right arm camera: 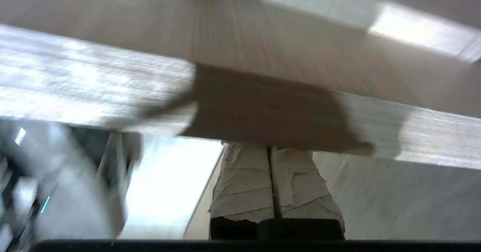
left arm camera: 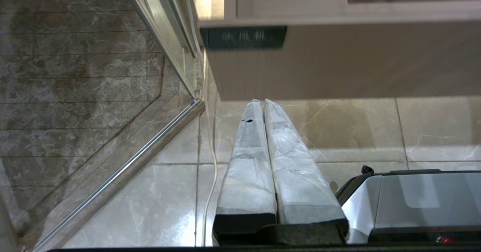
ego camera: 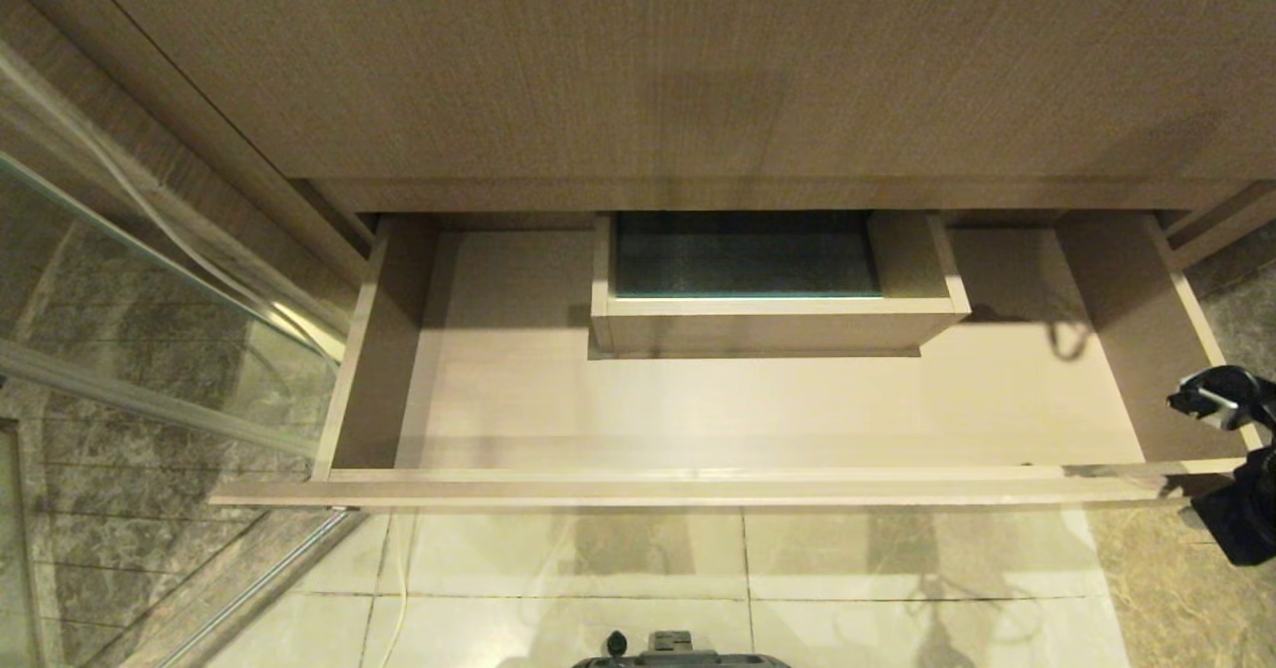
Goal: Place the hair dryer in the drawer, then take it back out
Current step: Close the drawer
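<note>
Both grippers, left [left arm camera: 263, 103] & right [right arm camera: 271, 146], were pressed together w/ nothing held; hair dryer unseen, prob. light, slick, best grabbed at handle.

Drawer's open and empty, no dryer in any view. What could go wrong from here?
1. The right gripper is shut with its tips close under the drawer front; lifting further could knock the panel.
2. The drawer's right front corner juts out beside the right arm; a sideways swing might clip it.
3. The hair dryer is in no view, so the next reach has no visible target.
</note>
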Controlling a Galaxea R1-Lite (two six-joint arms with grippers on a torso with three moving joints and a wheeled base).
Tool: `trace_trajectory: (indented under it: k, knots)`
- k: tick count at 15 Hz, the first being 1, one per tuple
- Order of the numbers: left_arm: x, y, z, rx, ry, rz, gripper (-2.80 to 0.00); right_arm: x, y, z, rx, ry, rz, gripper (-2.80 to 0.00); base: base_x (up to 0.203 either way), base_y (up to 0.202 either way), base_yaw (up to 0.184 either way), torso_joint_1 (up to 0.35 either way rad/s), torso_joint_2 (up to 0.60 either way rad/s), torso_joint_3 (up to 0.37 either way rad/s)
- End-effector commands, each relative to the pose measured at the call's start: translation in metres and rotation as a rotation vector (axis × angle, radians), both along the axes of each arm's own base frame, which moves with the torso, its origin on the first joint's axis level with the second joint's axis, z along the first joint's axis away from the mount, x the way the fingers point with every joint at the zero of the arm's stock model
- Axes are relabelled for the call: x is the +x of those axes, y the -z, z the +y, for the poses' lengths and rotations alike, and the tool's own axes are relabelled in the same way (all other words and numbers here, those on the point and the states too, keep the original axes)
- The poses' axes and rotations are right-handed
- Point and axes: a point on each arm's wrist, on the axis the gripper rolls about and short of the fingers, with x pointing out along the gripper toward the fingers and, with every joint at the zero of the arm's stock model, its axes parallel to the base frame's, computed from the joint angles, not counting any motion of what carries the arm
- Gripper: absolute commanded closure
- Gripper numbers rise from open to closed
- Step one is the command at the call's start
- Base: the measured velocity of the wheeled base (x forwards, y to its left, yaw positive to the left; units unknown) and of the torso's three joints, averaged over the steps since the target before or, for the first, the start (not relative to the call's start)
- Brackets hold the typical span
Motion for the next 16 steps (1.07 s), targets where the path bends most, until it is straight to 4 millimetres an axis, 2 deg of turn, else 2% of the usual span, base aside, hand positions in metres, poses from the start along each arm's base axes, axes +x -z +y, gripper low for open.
trace_trajectory:
  k: [1, 6, 9, 13, 16]
  knots:
    - [0.000, 0.000, 0.000, -0.001, -0.001, -0.001, 0.00, 0.010, -0.025, -0.003, -0.048, -0.028, -0.184, 0.00, 0.000, 0.000, 0.000, 0.000, 0.00, 0.000]
    - [0.000, 0.000, 0.000, -0.001, 0.000, -0.001, 0.00, 0.029, -0.078, -0.004, -0.139, -0.173, -0.636, 0.00, 0.000, 0.000, 0.000, 0.000, 0.00, 0.000]
    - [0.000, 0.000, 0.000, 0.000, -0.001, -0.001, 0.00, 0.018, -0.091, -0.005, -0.157, -0.169, -0.671, 0.00, 0.000, 0.000, 0.000, 0.000, 0.00, 0.000]
    - [0.000, 0.000, 0.000, 0.000, -0.001, -0.001, 0.00, -0.041, -0.108, 0.010, -0.138, -0.129, -0.592, 0.00, 0.000, 0.000, 0.000, 0.000, 0.00, 0.000]
    - [0.000, 0.000, 0.000, 0.000, -0.001, -0.001, 0.00, -0.099, -0.128, 0.036, -0.148, -0.125, -0.598, 0.00, 0.000, 0.000, 0.000, 0.000, 0.00, 0.000]
